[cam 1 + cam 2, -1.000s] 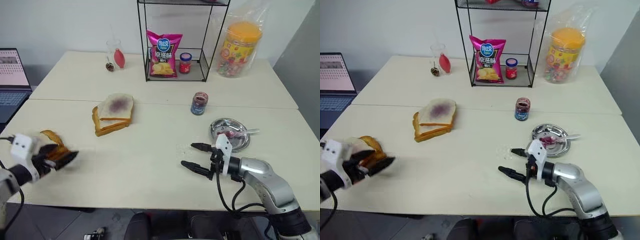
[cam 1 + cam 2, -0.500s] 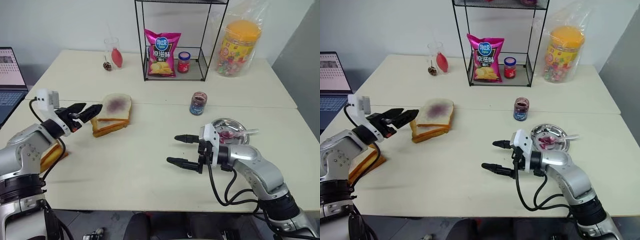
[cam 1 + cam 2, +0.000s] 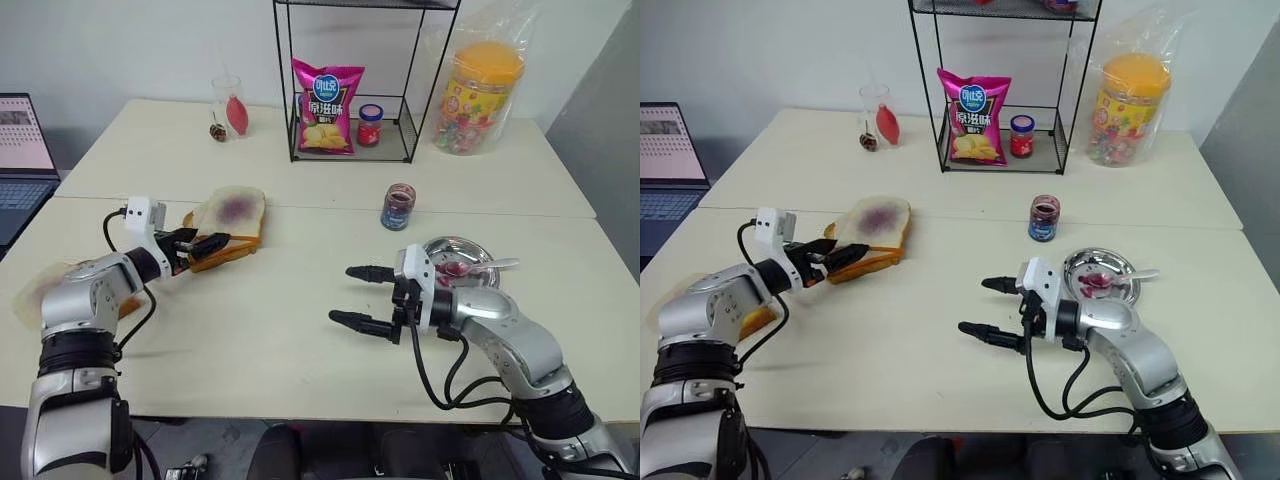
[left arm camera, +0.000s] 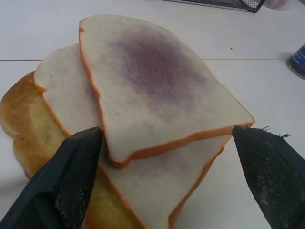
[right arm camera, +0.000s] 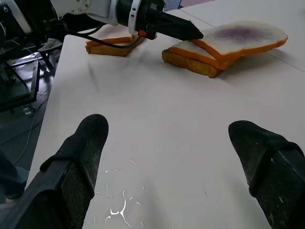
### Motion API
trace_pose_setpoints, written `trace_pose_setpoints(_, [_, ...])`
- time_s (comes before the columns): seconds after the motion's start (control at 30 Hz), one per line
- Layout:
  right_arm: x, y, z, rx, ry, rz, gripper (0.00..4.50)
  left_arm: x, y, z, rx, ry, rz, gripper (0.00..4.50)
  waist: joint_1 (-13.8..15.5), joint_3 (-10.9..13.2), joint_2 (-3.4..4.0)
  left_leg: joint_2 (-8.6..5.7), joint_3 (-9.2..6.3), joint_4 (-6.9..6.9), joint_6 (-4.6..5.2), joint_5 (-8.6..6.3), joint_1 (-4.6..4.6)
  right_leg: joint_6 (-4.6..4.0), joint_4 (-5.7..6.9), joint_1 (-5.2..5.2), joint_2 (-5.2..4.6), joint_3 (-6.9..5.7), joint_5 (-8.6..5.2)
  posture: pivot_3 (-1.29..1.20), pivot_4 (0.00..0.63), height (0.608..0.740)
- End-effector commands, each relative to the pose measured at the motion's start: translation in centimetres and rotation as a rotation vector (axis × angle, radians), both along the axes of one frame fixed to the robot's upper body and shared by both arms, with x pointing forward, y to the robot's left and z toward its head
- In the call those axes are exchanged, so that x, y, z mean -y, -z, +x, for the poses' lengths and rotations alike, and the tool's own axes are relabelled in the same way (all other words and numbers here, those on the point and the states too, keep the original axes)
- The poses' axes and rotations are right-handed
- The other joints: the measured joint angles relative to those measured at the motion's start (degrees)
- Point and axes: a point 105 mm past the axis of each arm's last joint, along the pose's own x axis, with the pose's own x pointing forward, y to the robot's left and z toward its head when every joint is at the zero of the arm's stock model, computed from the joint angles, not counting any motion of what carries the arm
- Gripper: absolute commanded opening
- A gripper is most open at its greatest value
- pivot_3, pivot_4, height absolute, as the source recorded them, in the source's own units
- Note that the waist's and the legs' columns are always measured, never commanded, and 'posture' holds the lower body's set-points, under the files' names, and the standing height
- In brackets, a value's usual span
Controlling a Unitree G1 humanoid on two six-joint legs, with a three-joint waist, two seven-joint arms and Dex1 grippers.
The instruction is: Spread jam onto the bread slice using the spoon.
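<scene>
Small glass jar held dark jam; steel dish on the right held the spoon and jam smears. Wire rack at the far side held one chip bag and one blue-lidded jar. Bread slice topped a three-slice stack left of centre. Left gripper, jaws spread, flanked the stack's near edge. Right gripper, jaws spread, held nothing.

A pale cream counter stands before a plain white wall, with a grey panel at right.
</scene>
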Motion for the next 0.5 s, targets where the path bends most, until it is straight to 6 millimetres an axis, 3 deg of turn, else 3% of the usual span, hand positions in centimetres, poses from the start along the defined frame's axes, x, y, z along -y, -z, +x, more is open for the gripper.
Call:
trace_pose_setpoints(0.03, [-0.15, -1.24, -0.24, 0.056, -0.001, 0.024, 4.50, 0.24, -1.17, 0.65, 0.046, 0.021, 0.027, 4.01, 0.0, 0.0, 0.00, 0.00, 0.00, 0.00, 0.00, 0.00, 0.00, 0.00, 0.00, 0.00, 0.00, -0.01, 0.00, 0.00, 0.150, 0.740])
trace_pose_setpoints(0.4, [0.05, -1.55, -0.11, 0.054, 0.022, 0.032, 4.50, 0.13, -0.64, 1.13, 0.032, 0.023, 0.063, 1.66, 0.2, 0.0, 0.00, 0.01, -0.35, 0.16, 0.00, 0.00, -0.21, -0.01, 0.04, 0.00, -0.01, -0.38, 0.01, 0.00, 0.150, 0.740])
trace_pose_setpoints(0.5, [0.08, -1.59, -0.09, 0.054, 0.026, 0.033, 4.50, 0.16, -0.74, 1.32, 0.038, 0.022, 0.066, 1.23, 0.3, 0.0, 0.01, 0.02, -0.55, 0.30, 0.00, 0.00, -0.34, -0.01, 0.06, 0.00, -0.02, -0.61, 0.01, 0.00, 0.150, 0.740])
